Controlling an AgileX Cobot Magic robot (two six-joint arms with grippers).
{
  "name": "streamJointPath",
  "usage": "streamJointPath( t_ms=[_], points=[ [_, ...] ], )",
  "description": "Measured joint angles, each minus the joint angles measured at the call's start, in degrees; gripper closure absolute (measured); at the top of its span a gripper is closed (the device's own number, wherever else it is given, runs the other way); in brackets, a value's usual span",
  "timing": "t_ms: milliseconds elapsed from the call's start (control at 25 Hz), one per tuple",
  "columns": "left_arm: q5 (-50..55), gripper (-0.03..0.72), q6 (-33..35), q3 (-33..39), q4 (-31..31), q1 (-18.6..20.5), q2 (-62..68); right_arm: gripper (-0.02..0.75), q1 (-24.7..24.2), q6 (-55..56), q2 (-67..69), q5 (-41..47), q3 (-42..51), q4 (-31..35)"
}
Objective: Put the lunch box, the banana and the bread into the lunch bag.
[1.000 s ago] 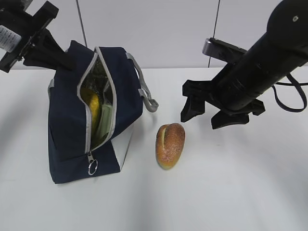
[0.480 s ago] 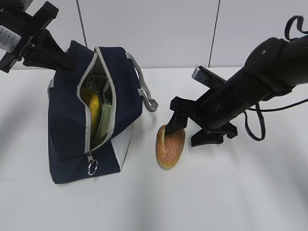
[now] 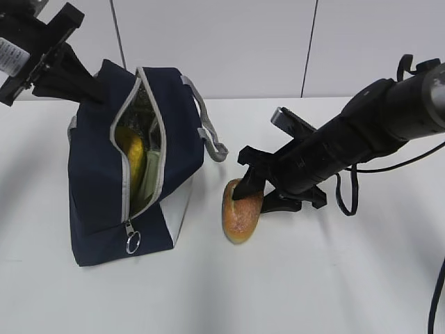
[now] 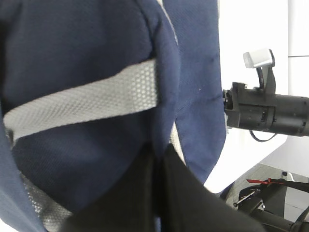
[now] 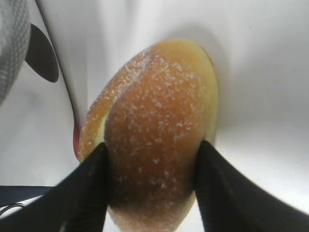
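The navy lunch bag (image 3: 97, 188) stands at the left with its zipper open. Inside it show the yellow banana (image 3: 132, 149) and the pale green lunch box (image 3: 148, 182). My left gripper (image 3: 96, 89) is shut on the bag's top rear edge; in the left wrist view its black fingers (image 4: 183, 193) pinch the blue fabric (image 4: 72, 58) at the gripper (image 4: 158, 162). The golden-brown bread (image 3: 240, 212) lies on the table right of the bag. My right gripper (image 3: 252, 189) straddles it, and both fingers press the bread (image 5: 154, 121) at the gripper (image 5: 153, 150).
A grey strap handle (image 3: 212, 142) hangs off the bag toward the bread. The zipper's ring pull (image 3: 133, 241) dangles at the bag's front bottom. A black cable (image 3: 346, 198) loops under the right arm. The white table (image 3: 334, 278) stretches to the front and right.
The right arm came down and leftward onto the bread, and its jaws closed in against the loaf's sides. The bread shifted slightly left. The left gripper and bag stayed put.
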Motion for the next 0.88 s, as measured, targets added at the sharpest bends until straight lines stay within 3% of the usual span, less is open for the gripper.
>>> streamJointPath(
  t_ms=[320, 720, 880],
  points=[
    [0.0, 0.688, 0.0, 0.0, 0.0, 0.0, 0.0, 0.416, -1.4, -0.3, -3.7, 4.0, -0.8, -5.0],
    [0.0, 0.688, 0.0, 0.0, -1.9, 0.0, 0.0, 0.417, -9.4, 5.4, -12.8, 19.5, -8.8, -24.1],
    [0.0, 0.688, 0.0, 0.0, -2.1, 0.0, 0.0, 0.417, -9.3, 6.0, -14.1, 27.0, -17.1, -22.3]
  ],
)
